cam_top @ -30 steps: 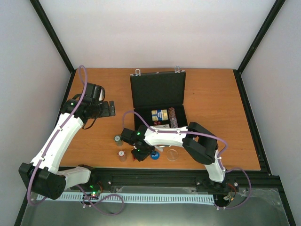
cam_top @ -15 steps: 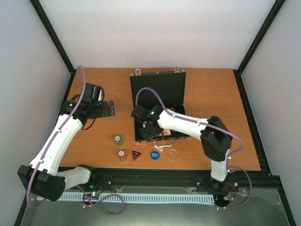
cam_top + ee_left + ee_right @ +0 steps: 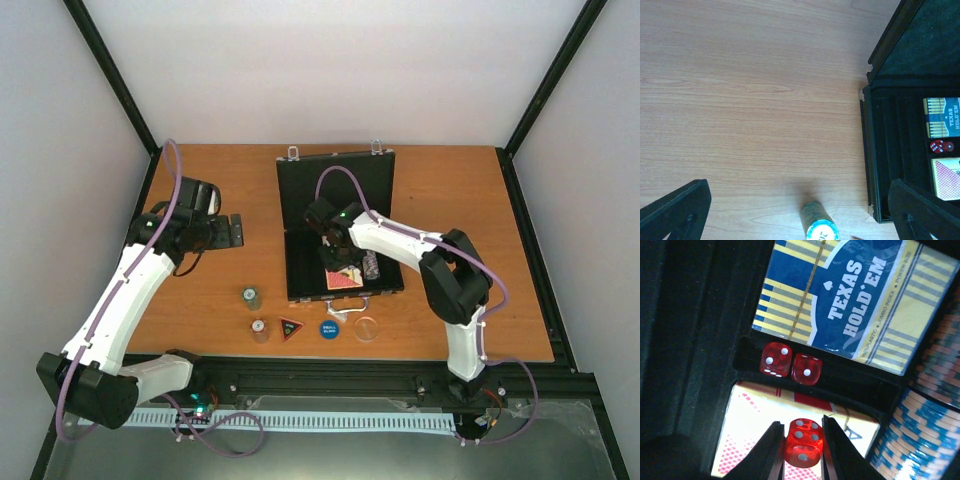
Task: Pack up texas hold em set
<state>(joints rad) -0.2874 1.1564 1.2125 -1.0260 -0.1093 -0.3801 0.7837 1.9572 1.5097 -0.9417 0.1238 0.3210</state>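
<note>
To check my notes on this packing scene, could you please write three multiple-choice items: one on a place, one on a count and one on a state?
1. Where is the blue round button relative to the open black hinged briefcase? A. inside it. B. on the wooden table in front of it. C. on its lid.
2. How many translucent red dice lie in the slot between the blue card box and the red-backed card deck? A. two. B. one. C. four.
3. What state is the right gripper in? A. open, empty. B. shut on the card box. C. shut on a third red die.
Answers: 1 B: the top view shows it on bare wood. 2 A: two sit side by side. 3 C: the fingers pinch it above the deck.
</note>
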